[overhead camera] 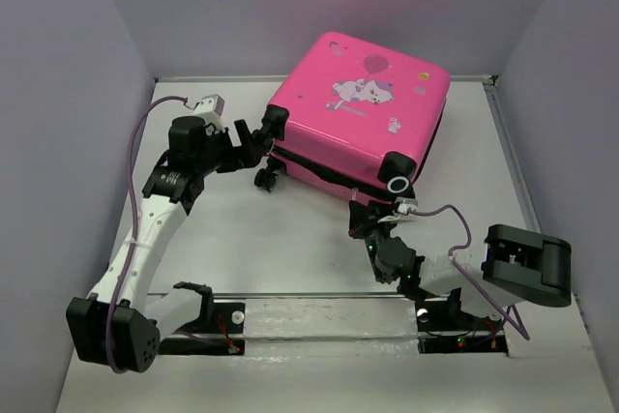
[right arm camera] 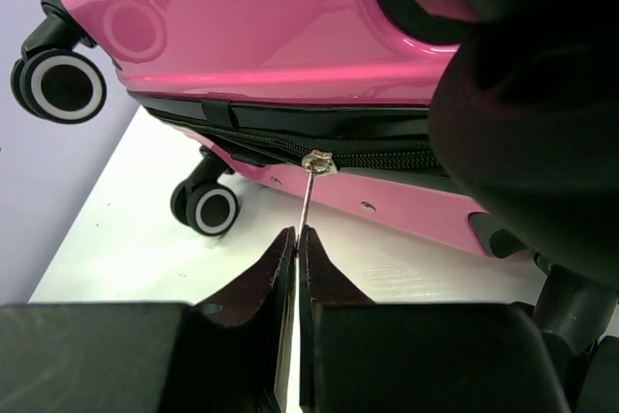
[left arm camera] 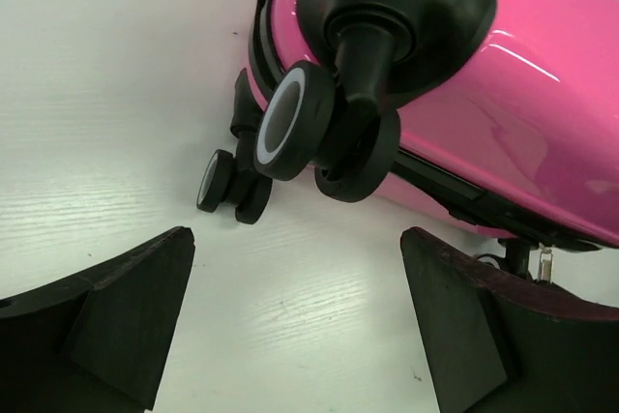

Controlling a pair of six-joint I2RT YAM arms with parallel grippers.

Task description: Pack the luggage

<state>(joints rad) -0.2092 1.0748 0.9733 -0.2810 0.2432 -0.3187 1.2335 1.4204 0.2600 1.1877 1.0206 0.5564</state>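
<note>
at the far middle of the table (overhead camera: 290, 239) the pink luggage (overhead camera: 358, 108) lies flat, right gripper (right arm camera: 295, 239) clenched tight on its zipper pull (right arm camera: 307, 195), left gripper (left arm camera: 295, 268) spread wide just short of a corner wheel (left arm camera: 290, 123)

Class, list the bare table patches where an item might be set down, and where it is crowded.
Bare table: the middle, between left arm, right arm and luggage; the far-left corner; the strip by the right wall. Crowded: the luggage's near edge, left gripper open at a wheel, right gripper pinching the zipper pull.
</note>
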